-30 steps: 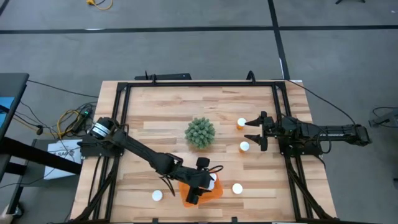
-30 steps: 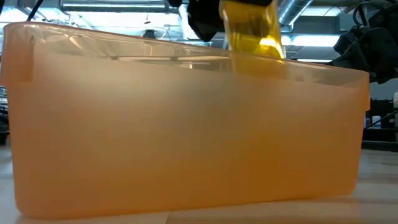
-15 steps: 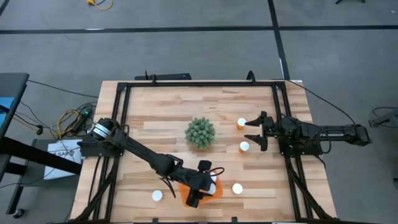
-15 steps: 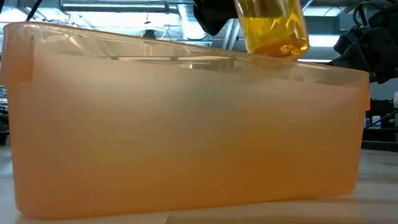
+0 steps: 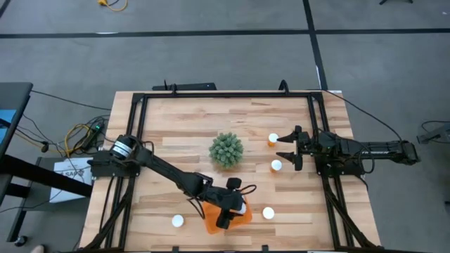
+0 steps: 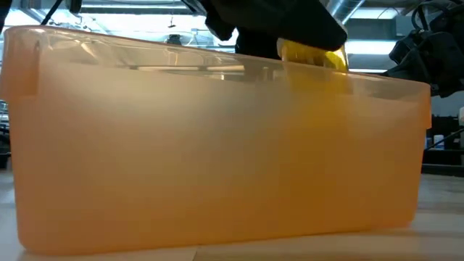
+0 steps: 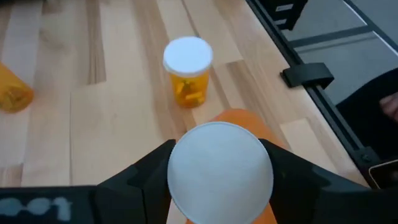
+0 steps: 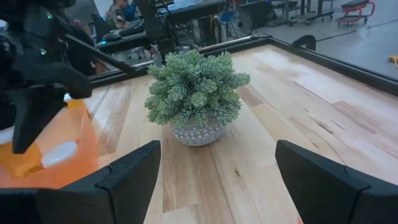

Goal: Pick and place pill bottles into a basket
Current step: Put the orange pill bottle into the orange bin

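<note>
The left pincer (image 5: 229, 209) (clamped on a pill bottle (image 7: 221, 171)) hangs over the basket (image 5: 211, 223).

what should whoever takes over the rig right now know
Left gripper: shut on a bottle, cap up, over the basket at the table's near edge.
Right gripper: open, idle at the right side, between two bottles.
Other loose bottles: one right of the basket, one left of it.
In the basket: one bottle shows.
Left: release the held one, then fetch the four loose ones. The plant stands mid-table.
</note>
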Tool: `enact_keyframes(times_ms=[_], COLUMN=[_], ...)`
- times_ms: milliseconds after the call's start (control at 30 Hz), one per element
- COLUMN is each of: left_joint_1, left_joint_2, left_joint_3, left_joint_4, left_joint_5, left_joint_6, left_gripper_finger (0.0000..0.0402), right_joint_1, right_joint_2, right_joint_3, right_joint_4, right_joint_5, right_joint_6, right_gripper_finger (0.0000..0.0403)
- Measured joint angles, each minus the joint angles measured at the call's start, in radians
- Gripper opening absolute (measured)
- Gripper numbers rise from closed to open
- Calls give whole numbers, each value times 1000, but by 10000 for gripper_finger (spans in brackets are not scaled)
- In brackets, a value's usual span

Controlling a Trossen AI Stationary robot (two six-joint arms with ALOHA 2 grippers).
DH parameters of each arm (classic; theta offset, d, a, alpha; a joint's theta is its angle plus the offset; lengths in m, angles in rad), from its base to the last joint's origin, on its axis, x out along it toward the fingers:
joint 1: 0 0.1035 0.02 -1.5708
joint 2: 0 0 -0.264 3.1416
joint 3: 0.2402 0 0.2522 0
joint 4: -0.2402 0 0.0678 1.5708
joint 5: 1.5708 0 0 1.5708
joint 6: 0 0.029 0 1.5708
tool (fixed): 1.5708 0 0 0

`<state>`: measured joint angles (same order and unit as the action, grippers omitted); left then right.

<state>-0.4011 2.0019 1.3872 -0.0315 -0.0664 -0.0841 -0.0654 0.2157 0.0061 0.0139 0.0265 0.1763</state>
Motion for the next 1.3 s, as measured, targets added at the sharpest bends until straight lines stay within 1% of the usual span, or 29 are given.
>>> enact_keyframes(times_ms=[100,367,700,867,1000,1100,1167,1300], left_joint_1=[8,8,9,10,10,9,6,-8], left_joint_2=[14,14,14,14,6,-22,-56,-144], left_joint_3=[0,0,0,0,0,0,0,0], left_joint_4=[9,20,-6,-18,-57,-85,-129,-267], left_joint_5=[4,10,3,-3,-71,-118,-131,-163], left_joint_6=[0,8,-5,-1,39,64,72,71], left_gripper_finger=[204,199,241,253,254,254,253,253], right_joint_1=[0,0,0,0,0,0,0,0], right_joint_2=[0,0,0,0,0,0,0,0], right_joint_3=[0,0,0,0,0,0,0,0], right_joint_4=[0,0,0,0,0,0,0,0], right_joint_5=[0,0,0,0,0,0,0,0], right_joint_6=[0,0,0,0,0,0,0,0], right_gripper_finger=[311,311,311,311,311,311,311,311])
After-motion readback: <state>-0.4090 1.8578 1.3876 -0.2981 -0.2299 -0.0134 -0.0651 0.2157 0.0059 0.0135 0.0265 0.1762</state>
